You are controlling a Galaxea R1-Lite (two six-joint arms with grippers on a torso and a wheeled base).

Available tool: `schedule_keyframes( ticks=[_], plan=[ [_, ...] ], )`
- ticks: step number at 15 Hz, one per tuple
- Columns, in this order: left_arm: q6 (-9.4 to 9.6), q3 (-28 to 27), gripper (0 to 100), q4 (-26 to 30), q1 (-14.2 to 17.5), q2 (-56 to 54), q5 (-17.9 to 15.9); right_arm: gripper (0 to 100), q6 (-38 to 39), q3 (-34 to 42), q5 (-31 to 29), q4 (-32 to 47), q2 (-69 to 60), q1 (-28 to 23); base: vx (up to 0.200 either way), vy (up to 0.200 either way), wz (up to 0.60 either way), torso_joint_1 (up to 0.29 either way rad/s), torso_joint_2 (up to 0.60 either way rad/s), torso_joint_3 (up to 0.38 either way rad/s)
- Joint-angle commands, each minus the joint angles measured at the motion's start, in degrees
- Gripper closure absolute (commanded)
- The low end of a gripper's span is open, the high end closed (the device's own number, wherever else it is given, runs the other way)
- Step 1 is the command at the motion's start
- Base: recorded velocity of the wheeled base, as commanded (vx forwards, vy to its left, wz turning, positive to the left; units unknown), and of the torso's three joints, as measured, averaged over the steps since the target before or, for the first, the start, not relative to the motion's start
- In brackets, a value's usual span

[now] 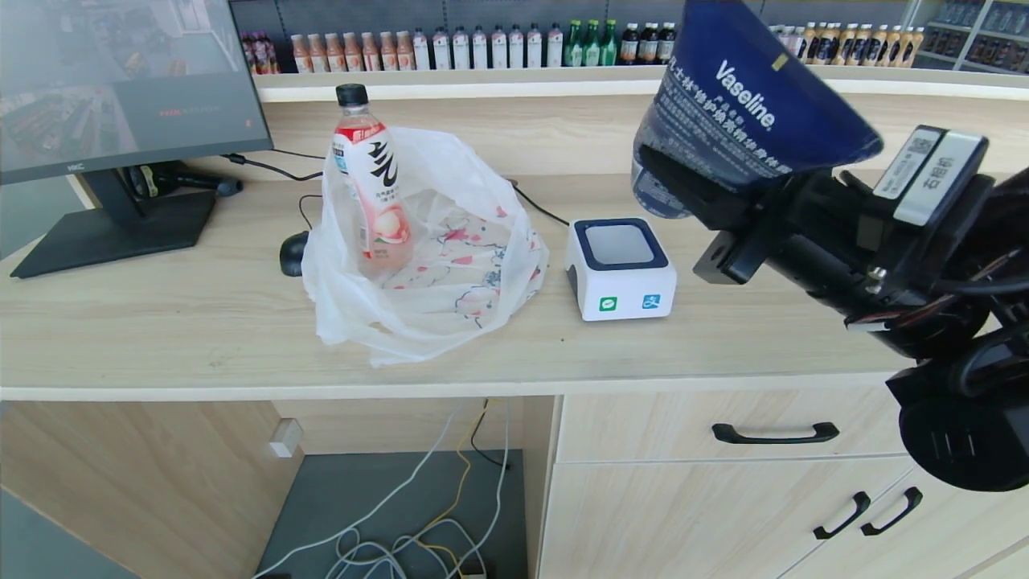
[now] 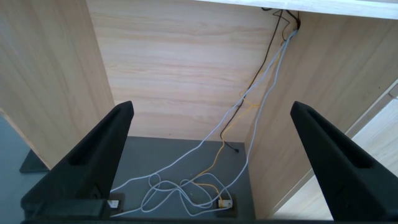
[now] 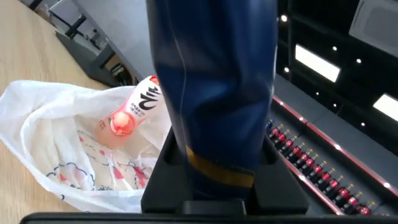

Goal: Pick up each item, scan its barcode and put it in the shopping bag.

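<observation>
A dark blue tube [image 1: 748, 104] is pinched in the right gripper [image 1: 693, 205], raised above the counter [image 1: 161, 322] to the right of the scanner [image 1: 619, 269], a bottle [image 1: 371, 185] is stood in the shopping bag [image 1: 450, 281], and the left gripper [image 2: 212, 109] is seen spread wide below the counter.

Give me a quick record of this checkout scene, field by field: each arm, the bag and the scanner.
right end effector: shut on the blue tube, raised above the counter
left end effector: open, empty, down by the recess under the counter
shopping bag: white, open, on the counter
in bag: pink drink bottle, upright
scanner: white box on the counter, right of the bag
blue tube: not yet in the bag
</observation>
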Motion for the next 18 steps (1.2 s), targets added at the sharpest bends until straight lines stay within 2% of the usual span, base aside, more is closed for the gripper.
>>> schedule_keyframes(
  ticks=[1, 5, 6, 8, 10, 12, 18],
  plan=[
    [-0.01, 0.00, 0, 0.02, -0.05, -0.01, 0.01, 100, 2.11, 0.41, -1.62, -0.54, -1.68, -0.70, 0.000, 0.000, 0.00, 0.000, 0.00, 0.000],
    [-0.10, 0.00, 0, 0.02, 0.04, -0.01, 0.01, 100, 13.18, 0.84, -9.97, -1.42, -1.94, -0.70, 0.000, 0.000, 0.00, 0.000, 0.00, 0.000],
    [-0.01, 0.00, 0, 0.02, 0.04, -0.01, 0.01, 100, 14.76, 2.87, -12.60, -1.86, -2.21, -0.61, 0.000, 0.000, 0.00, 0.000, 0.00, 0.000],
    [-0.01, 0.00, 0, -0.06, -0.05, -0.01, 0.01, 100, 19.25, 9.81, -22.71, -1.86, -3.53, 0.18, 0.000, 0.000, 0.00, 0.000, 0.00, 0.000],
    [-0.01, 0.00, 0, -0.06, 0.04, -0.01, 0.01, 100, 22.76, 15.26, -29.22, -1.86, -4.76, 0.71, 0.000, 0.000, 0.00, 0.000, 0.00, 0.000],
    [-0.01, 0.00, 0, 0.02, 0.04, -0.01, 0.01, 100, 24.87, 15.52, -32.47, -1.86, -4.76, 0.71, 0.000, 0.000, 0.00, 0.000, 0.00, 0.000],
    [-0.10, 0.00, 0, -0.06, 0.04, -0.01, 0.01, 100, 28.39, 18.16, -36.07, -1.86, -5.55, 0.97, 0.000, 0.000, 0.00, 0.000, 0.00, 0.000]
  ],
)
